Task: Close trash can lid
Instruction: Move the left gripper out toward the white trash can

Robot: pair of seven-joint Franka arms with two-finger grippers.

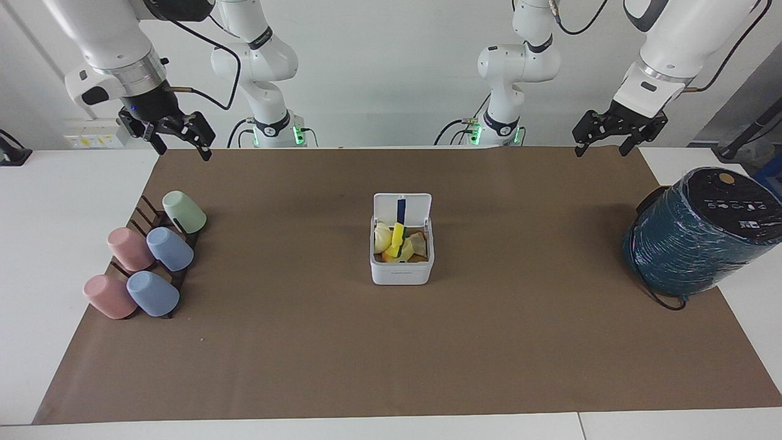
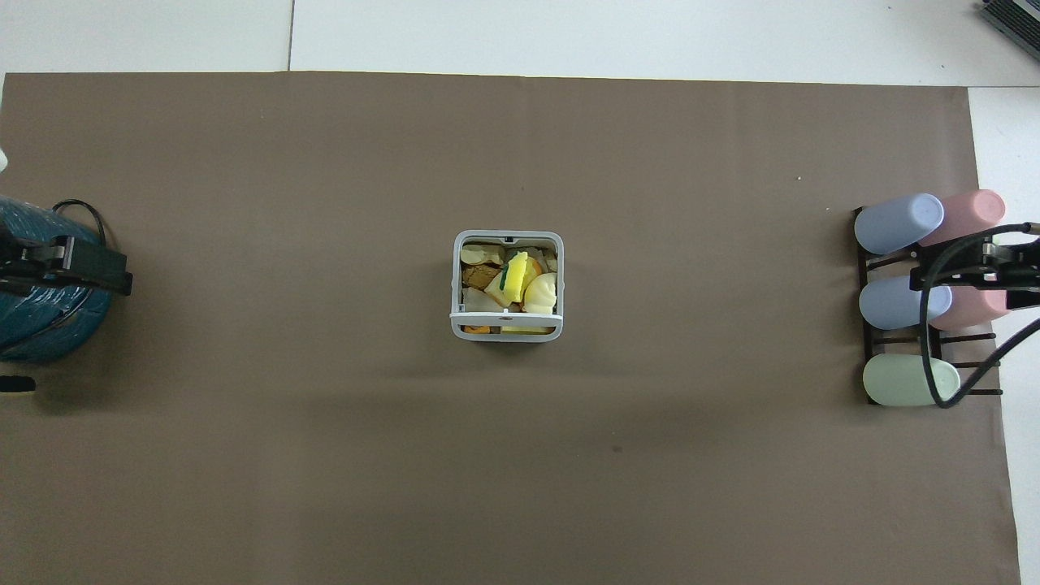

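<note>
The trash can [image 1: 401, 273], a small white cube-shaped bin, stands in the middle of the brown mat and holds yellow, white and orange scraps; it also shows in the overhead view [image 2: 457, 284]. Its lid [image 1: 402, 208] stands upright and open on the edge nearer to the robots, with a blue strip on its inside. In the overhead view the lid [image 2: 505, 318] shows edge-on. My left gripper [image 1: 600, 150] hangs open and empty, high up at the left arm's end of the table [image 2: 73, 272]. My right gripper [image 1: 183, 151] hangs open and empty, high up at the right arm's end [image 2: 975, 268]. Both are well away from the can.
A large teal wrapped cylinder [image 1: 702, 232] with a black cable lies at the left arm's end of the table [image 2: 41, 325]. A dark rack [image 1: 146, 214] with several pastel cups stands at the right arm's end [image 2: 865, 345]. A brown mat [image 1: 391, 354] covers the table.
</note>
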